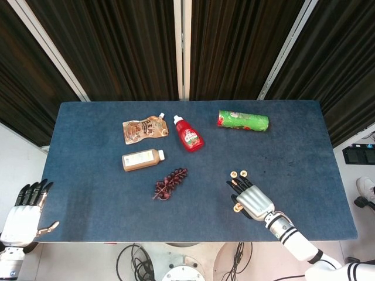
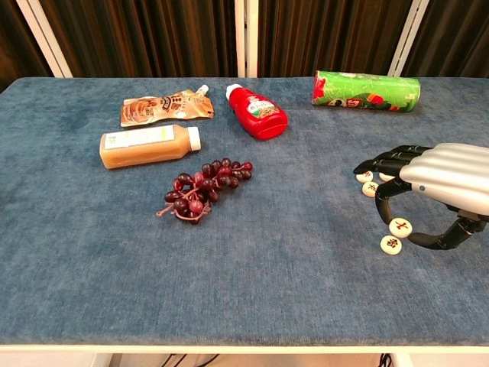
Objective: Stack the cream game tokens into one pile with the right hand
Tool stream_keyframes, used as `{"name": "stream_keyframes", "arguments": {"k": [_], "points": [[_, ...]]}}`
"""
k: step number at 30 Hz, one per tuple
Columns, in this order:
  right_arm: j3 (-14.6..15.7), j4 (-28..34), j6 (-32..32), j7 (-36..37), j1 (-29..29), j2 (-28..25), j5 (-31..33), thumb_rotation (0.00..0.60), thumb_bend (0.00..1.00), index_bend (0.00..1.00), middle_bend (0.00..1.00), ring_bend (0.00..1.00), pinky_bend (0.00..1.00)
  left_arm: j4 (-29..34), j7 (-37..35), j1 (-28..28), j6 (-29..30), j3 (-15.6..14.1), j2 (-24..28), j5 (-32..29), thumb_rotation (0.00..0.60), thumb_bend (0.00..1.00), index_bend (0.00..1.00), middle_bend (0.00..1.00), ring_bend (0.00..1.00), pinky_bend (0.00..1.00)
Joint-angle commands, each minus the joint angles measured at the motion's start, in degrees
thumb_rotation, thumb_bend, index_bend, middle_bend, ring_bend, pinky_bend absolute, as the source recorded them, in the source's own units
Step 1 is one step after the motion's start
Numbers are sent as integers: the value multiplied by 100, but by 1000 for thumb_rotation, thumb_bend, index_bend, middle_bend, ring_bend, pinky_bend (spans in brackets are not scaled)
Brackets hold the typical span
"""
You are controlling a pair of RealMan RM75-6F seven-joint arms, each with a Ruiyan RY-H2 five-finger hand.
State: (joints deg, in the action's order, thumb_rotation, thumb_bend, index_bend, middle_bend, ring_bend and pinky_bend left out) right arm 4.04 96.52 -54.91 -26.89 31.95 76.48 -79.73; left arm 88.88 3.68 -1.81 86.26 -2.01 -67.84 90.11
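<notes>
Cream tokens, and the right robot hand (image 2: 439, 187) has one of them pinched between thumb and a fingertip — the held token (image 2: 400, 227) hangs at the lower right of the chest view, face outward with its dark mark showing. Directly under it, just below and to the left in the frame, the lone token (image 2: 390, 245) lies flat on the blue worktop (image 2: 290, 267). Whether the two touch, I can't tell; they look very close.

Progress, as I judge it: early going. No pile is standing yet. Three more tokens (image 1: 238, 174) sit close together a little higher in the frame, partly hidden behind the fingers in the chest view, and they're yet to be gathered. So one token is in hand, apparently headed for the lone one, and the other three remain.

On orientation: these are round discs, so no long axis to speak of. The held one is tipped on edge toward the camera; the ones on the worktop lie flat, marks up.

Left robot hand (image 1: 23, 216) sits off the worktop at the lower left of the head view, released, fingers apart.
</notes>
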Motion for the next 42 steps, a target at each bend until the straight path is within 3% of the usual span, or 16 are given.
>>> {"name": "stream_keyframes", "arguments": {"k": [1, 42], "points": [[22, -48, -15, -49, -18, 48, -46, 600, 304, 527, 51, 0, 0, -14, -22, 8, 14, 1, -3, 0, 600, 111, 0, 0, 0, 0], [11, -454, -105, -194, -255, 488, -51, 600, 303, 471, 35, 0, 0, -107, -117, 17, 25, -12, 1, 39, 600, 114, 0, 0, 0, 0]]}}
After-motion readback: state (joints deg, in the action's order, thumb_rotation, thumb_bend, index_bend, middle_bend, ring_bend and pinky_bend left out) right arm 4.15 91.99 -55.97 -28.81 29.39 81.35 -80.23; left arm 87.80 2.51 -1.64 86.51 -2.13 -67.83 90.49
